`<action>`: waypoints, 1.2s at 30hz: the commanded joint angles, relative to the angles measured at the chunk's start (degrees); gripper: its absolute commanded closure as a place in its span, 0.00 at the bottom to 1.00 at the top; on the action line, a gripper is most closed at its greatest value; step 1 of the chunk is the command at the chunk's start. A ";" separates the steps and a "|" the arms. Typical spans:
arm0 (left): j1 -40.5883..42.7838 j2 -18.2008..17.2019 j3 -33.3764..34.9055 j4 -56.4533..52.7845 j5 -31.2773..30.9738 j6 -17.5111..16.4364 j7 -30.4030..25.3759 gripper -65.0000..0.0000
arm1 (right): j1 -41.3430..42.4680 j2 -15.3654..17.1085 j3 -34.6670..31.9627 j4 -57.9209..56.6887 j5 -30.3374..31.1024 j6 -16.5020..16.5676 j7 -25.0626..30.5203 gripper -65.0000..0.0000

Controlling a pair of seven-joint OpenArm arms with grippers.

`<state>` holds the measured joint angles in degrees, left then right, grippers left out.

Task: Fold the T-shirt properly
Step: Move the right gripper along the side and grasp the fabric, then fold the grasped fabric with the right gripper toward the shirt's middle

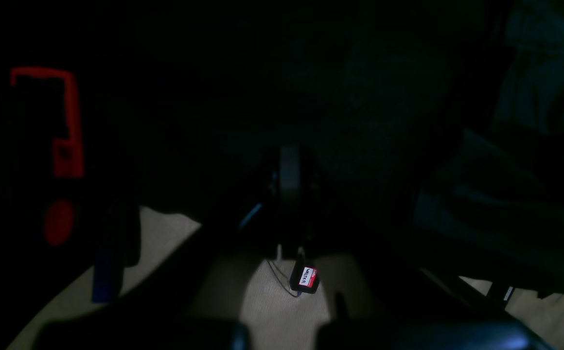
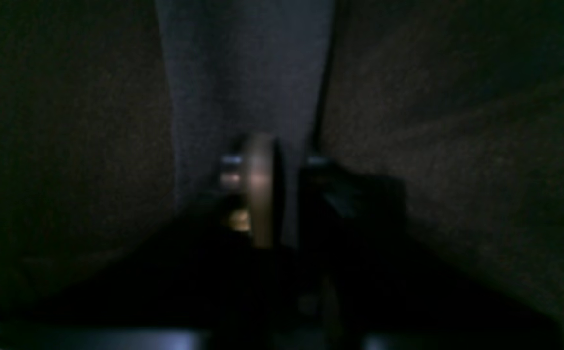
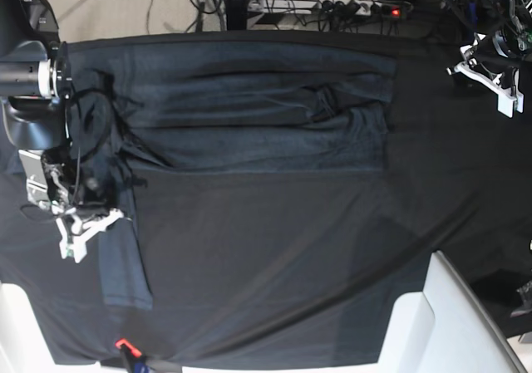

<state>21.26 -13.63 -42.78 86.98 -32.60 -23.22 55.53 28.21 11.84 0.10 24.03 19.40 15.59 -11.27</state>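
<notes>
The T-shirt [image 3: 249, 107] lies wrinkled and spread across the far part of the table, and a narrow strip of it [image 3: 125, 257] runs toward the front on the left. My right gripper [image 3: 87, 228] sits at that strip's upper edge. In the right wrist view its jaws [image 2: 279, 184] are closing, with a grey band of the T-shirt [image 2: 243, 73] running straight out from them. My left gripper [image 3: 499, 86] is shut and holds nothing at the far right corner, off the shirt. The left wrist view is dark, with the closed left gripper [image 1: 289, 170] at centre and bluish T-shirt folds [image 1: 530, 97] at right.
A black cloth [image 3: 291, 248] covers the table. White panels stand at the front right [image 3: 449, 315] and front left [image 3: 17, 323]. A small red clip [image 3: 122, 344] sits at the front edge. A power strip and cables [image 3: 332, 7] lie beyond the far edge.
</notes>
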 commanded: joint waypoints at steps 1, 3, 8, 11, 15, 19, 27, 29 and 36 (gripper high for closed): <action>0.06 -1.01 -0.34 0.80 -0.50 -0.47 -0.71 1.00 | 0.76 -0.19 -0.05 0.10 -0.10 1.06 -2.58 1.00; 0.06 -1.01 -0.34 0.80 -0.41 -0.47 -0.71 1.00 | 0.76 0.08 0.03 0.10 -0.10 0.98 -2.58 0.98; 0.06 -1.01 -0.34 0.80 -0.41 -0.47 -0.71 1.00 | -1.09 0.25 0.12 6.25 -0.01 0.80 -3.55 1.00; 0.06 -1.01 -0.42 0.80 -0.41 -0.47 -0.71 1.00 | -3.81 0.34 0.12 14.69 -0.01 0.71 -7.59 1.00; 0.06 -1.01 -0.42 0.80 -0.41 -0.47 -0.71 1.00 | -7.50 0.25 0.21 24.72 -0.01 0.71 -11.99 1.00; 0.06 -1.01 -0.42 0.80 -0.41 -0.47 -0.71 1.00 | -10.49 -0.01 0.21 32.45 -0.01 0.62 -15.68 1.00; 0.06 -1.01 -0.34 0.80 -0.41 -0.47 -0.71 1.00 | -21.83 -1.33 0.30 53.90 0.07 0.62 -24.64 1.00; 0.06 -1.01 -0.34 0.80 -0.41 -0.47 -0.71 1.00 | -25.70 -1.95 0.30 60.06 -0.01 0.62 -26.14 1.00; 0.06 -1.01 -0.34 1.06 -0.41 -0.47 -0.71 1.00 | -35.20 -4.85 -0.23 72.19 -0.10 0.62 -29.48 1.00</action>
<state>21.15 -13.58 -42.72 87.00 -32.58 -23.22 55.48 -7.90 6.68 -0.30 95.07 18.76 15.94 -42.04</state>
